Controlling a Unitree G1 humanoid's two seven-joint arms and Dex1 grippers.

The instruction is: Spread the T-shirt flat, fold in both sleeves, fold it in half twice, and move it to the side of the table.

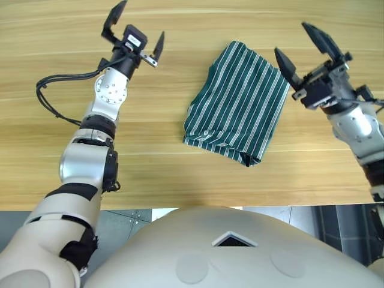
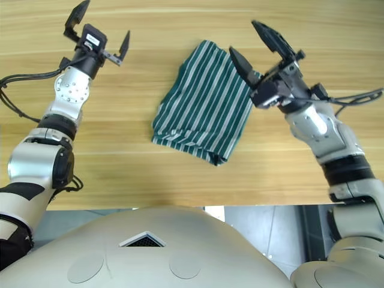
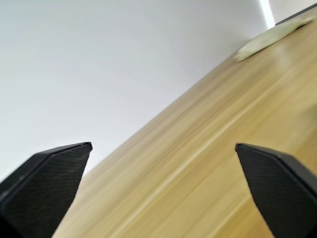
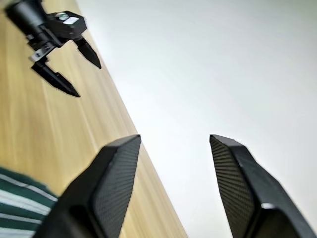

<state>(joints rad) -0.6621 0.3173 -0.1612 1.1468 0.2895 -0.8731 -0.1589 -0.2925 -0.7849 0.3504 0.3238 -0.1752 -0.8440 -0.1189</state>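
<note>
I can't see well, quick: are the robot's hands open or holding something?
Left gripper: open, holding nothing.
Right gripper: open, holding nothing.

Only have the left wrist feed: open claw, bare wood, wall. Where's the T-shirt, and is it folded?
Observer: The T-shirt lies folded in a compact striped bundle in the middle of the table, between the two arms, not at the side.
Operator: Right claw on it?
Observer: The right claw is open and holds nothing, and sits by the shirt's far right corner.
Operator: And mine relative to the shirt?
Observer: The left claw is clear of the cloth, over bare wood to the shirt's left.
</note>
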